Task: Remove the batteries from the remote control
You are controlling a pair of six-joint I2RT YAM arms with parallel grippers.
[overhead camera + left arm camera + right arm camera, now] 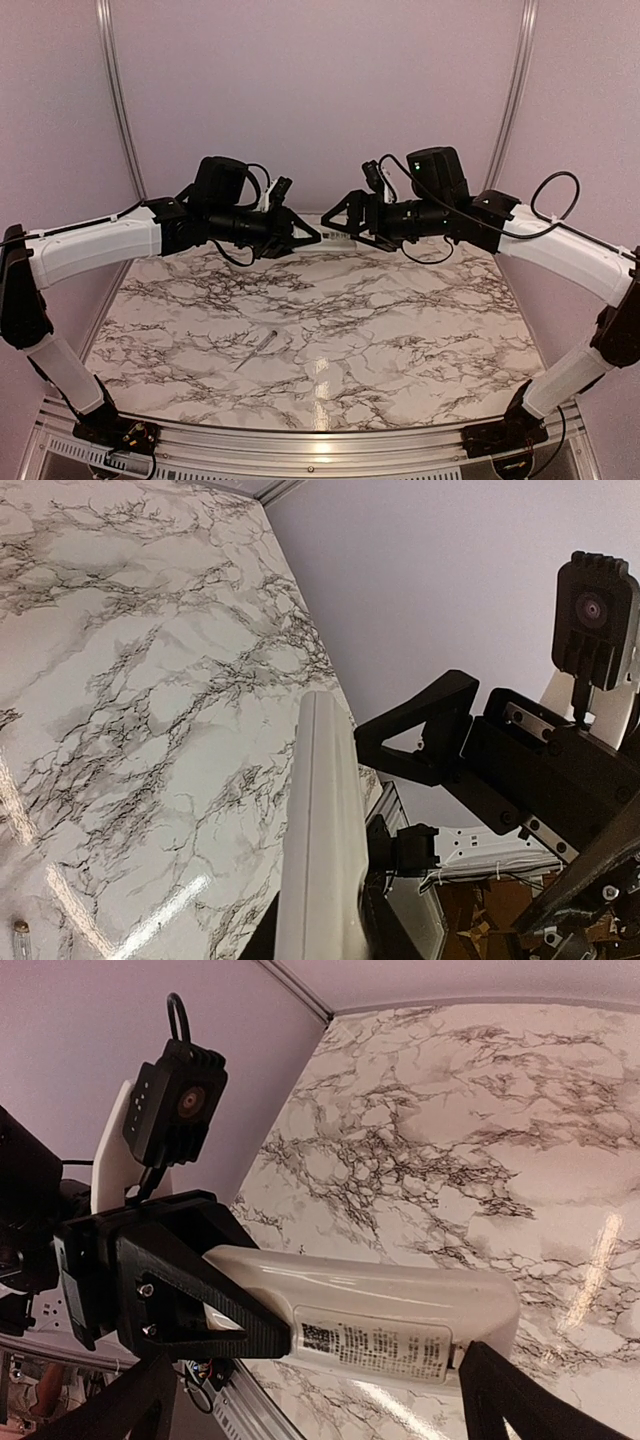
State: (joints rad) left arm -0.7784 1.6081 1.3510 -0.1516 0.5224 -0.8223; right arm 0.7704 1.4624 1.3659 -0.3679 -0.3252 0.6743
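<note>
Mid-air: my left gripper [310, 238] clamps one end of the remote [337, 240]; the rest juts toward my right gripper [338, 226], blocking a straight pass between them.
Right fingers: spread wide, just beside the remote, with room either side.
Below: open air down to the table [420, 340].
Table: a thin stick [258, 350] lies left of centre, well apart from both arms.
Behind: the back wall [320, 90] is near.

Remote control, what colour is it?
The remote control is white with a printed label; best seen in the right wrist view.
</note>
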